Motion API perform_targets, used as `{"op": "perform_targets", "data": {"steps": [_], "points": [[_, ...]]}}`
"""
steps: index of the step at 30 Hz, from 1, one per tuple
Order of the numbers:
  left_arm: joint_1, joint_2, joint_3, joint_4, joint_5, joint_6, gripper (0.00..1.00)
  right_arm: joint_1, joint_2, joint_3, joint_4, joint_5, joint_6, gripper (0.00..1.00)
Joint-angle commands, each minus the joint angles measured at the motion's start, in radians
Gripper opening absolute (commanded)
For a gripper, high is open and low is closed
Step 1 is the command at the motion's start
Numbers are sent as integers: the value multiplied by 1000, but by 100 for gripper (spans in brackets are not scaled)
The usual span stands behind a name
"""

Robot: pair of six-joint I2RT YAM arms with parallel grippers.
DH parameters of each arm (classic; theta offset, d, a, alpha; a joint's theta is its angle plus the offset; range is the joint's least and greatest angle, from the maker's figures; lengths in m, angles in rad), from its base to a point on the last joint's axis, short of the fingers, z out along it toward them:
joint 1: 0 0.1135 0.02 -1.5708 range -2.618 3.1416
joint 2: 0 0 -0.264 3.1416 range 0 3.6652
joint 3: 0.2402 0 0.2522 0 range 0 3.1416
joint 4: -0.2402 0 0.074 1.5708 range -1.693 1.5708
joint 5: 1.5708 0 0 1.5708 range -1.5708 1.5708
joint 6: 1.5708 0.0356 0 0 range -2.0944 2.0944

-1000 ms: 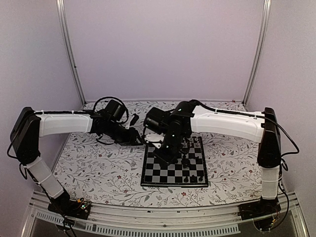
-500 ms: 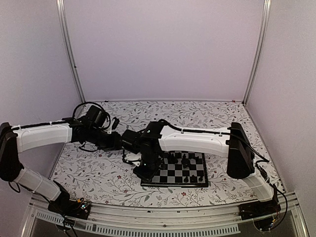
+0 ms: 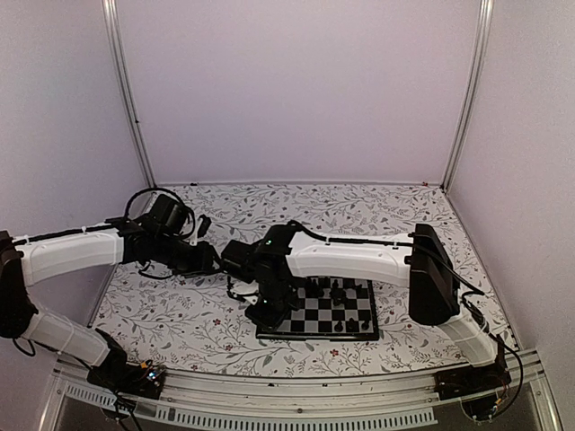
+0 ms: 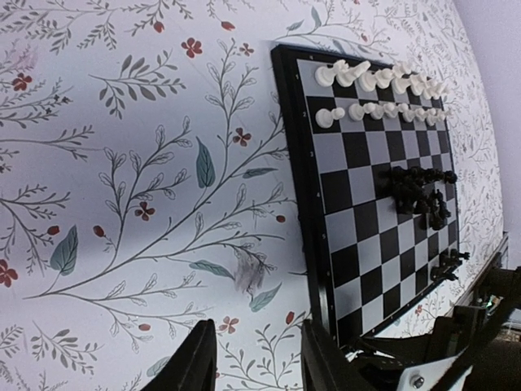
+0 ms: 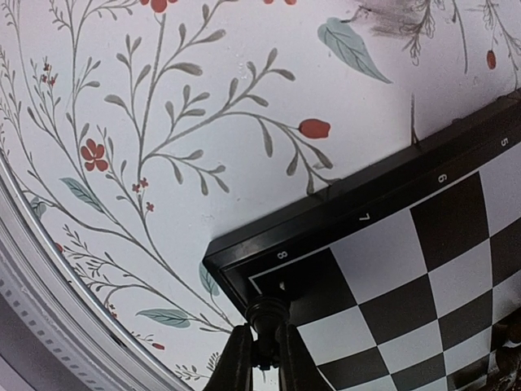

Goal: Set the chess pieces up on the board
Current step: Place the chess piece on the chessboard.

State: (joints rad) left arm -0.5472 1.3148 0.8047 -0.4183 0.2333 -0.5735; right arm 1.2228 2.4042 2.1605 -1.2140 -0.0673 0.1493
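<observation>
The right claw (image 5: 262, 358), at the bottom middle of its own wrist view, is pinched shut on a small black piece (image 5: 269, 312). The rounded top of the piece shows just between the finger ends. The piece hangs at the corner of the board (image 5: 342, 204), over the dark square beside the printed 8. I cannot tell whether its base is already down on that square.

Around the corner lies the flowered cloth (image 5: 163, 122), filling the upper left of that view. In the overhead view this is the near left corner of the board, and the right arm reaches across to it from the lower right.

The step in hand looks like seating this piece on its corner square. To do it well, I would bring it straight down, with the base inside the thin white border line and off the black rim. The fingers should part only a little, and only once the base sits flat. A straight lift afterwards should keep the tips from tipping so small a piece.

The left claw (image 4: 256, 358) has its jaws apart with nothing between them, and it hovers over the cloth just beside the board. Its view shows the white pieces (image 4: 383, 81) in two rows at the upper right. The other black pieces (image 4: 415, 191) are bunched at mid-right, so most of that side is unplaced.
</observation>
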Motion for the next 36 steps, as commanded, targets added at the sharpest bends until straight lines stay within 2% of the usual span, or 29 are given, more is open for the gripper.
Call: {"op": "perform_targets", "data": {"steps": [1,12,36], "points": [[11,-31,-11,-13,-14,-5,38,-10,13,-39,7,20,-6,11],[12,-4,2,4,-5,-2,38,-45,0,-43,13,34,6,13],[12,80,55,31,25,17,38,-57,-14,-46,58,-75,-19,19]]}}
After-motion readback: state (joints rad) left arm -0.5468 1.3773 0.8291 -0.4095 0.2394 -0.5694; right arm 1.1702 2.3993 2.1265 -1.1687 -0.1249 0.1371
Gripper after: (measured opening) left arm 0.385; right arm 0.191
